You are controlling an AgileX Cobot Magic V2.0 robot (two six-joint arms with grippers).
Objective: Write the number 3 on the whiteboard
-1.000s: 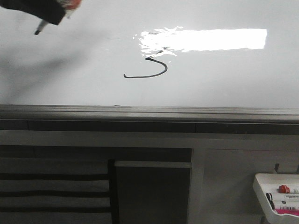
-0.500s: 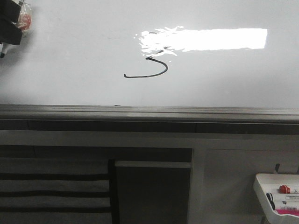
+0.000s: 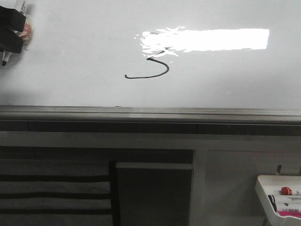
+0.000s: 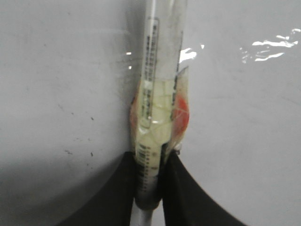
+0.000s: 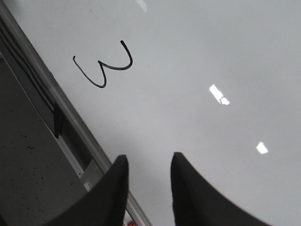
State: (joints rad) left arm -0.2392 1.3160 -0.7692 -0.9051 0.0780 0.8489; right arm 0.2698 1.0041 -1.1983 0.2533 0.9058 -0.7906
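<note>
- Front view shows one large glossy white whiteboard point(image 3: 84, 56) with one bright rectangular glare and one grey metal edge rail point(image 3: 150, 114) along its near side.
- One black hand-drawn number 3 point(image 3: 149, 68) sits on the board just below the glare; its upper part is washed out by the reflection there, while the right wrist view shows the whole double curve point(image 5: 104, 68) near the rail.
- One small white plastic tray point(image 3: 277, 195), cut off at the frame corner, holds at least two markers, one red-capped point(image 3: 287, 190); their exact count is hard to make out.
- Left gripper point(image 4: 149, 188) is half out of frame in the front view; its two dark fingers point(image 4: 117, 188) are pinched on one white cylindrical marker point(image 4: 162, 56) wrapped in yellowish and red tape. The tip is barely visible at the front view's edge point(image 3: 4, 61).
- Right gripper point(image 5: 148, 188) shows two dark, smooth fingers held apart with nothing between them, above the board beside the rail.
</note>
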